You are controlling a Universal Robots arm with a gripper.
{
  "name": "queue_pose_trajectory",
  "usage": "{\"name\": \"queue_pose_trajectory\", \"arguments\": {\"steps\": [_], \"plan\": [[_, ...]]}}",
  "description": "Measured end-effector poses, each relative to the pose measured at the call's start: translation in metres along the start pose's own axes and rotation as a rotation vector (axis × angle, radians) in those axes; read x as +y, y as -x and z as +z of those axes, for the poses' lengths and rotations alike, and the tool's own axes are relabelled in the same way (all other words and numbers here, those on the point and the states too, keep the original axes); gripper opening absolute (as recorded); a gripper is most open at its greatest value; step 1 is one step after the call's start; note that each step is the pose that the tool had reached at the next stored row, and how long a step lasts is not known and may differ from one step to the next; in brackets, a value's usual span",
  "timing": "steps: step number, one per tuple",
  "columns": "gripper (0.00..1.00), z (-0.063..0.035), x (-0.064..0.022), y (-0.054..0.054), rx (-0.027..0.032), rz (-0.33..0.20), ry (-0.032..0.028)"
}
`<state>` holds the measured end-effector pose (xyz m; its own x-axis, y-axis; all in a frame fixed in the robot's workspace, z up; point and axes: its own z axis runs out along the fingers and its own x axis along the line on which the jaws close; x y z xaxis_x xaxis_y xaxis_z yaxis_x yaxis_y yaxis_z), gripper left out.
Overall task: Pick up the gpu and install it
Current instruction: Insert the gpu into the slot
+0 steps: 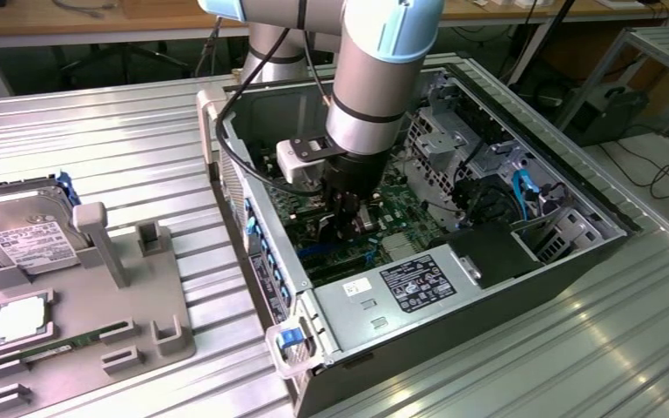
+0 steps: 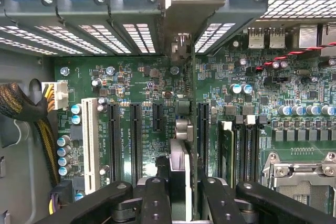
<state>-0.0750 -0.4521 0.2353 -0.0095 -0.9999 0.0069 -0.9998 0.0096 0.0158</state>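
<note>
My gripper (image 2: pixel 178 192) clamps the gpu (image 2: pixel 180 145) edge-on | low inside the computer case (image 1: pixel 347 300) | card standing over the motherboard (image 2: pixel 142 77) slots

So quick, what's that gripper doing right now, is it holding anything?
Gripper: closed on the gpu, holding it edge-on over the green motherboard inside the computer case.

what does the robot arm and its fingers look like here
The arm is a thick silver-grey tube with pale blue joint caps and a black band near the wrist. A black cable runs along it, and a small whitish-grey box sits on the side of the wrist. The gripper below is black. In the wrist view its fingers are black bars with rounded edges and small screw holes.
</note>
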Motion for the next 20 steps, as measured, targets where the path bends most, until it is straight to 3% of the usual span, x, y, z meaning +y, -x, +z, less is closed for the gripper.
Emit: {"name": "queue_pose_trajectory", "arguments": {"steps": [20], "plan": [[0.28, 0.0005, 0.0, -0.0007, 0.0001, 0.001, 0.0001]]}}
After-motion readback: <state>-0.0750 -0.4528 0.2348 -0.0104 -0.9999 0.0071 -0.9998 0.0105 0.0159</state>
